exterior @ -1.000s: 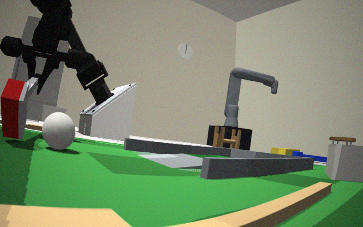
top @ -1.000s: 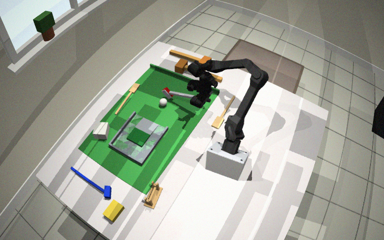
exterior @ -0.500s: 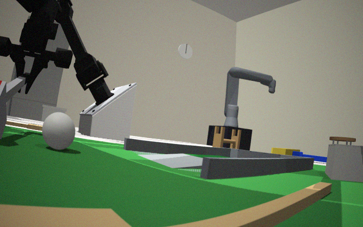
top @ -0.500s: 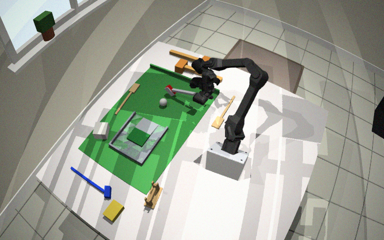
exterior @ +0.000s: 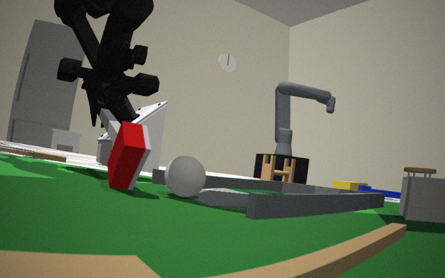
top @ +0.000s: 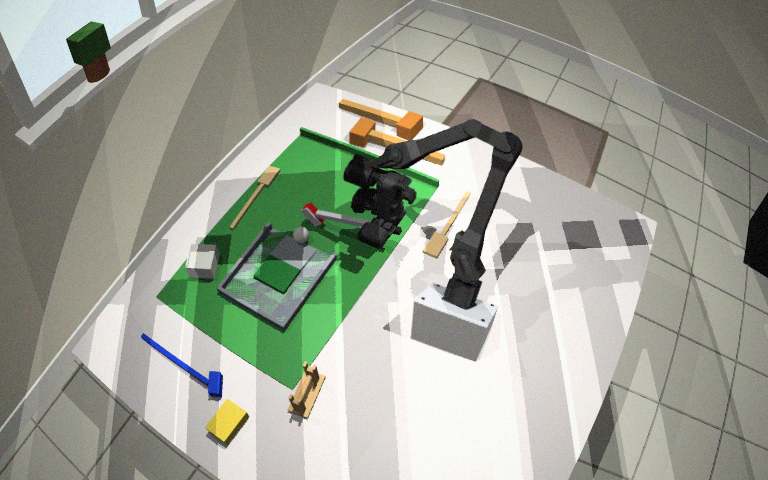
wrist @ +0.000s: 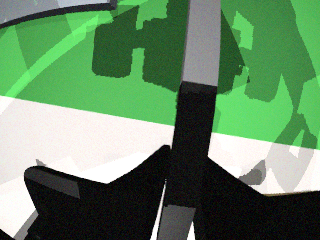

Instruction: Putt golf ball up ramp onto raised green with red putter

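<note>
Pincer clenched on the grey shaft of the red putter, so the pickup is done. Putter head hangs low over the green mat, tilted, just beside the golf ball; can't tell if they touch. Ball sits at the foot of the grey ramp, at the near edge of the grey frame, not on the raised green. Judging from this, the stroke has brought the ball to the ramp, but the climb and settling on top are left.
</note>
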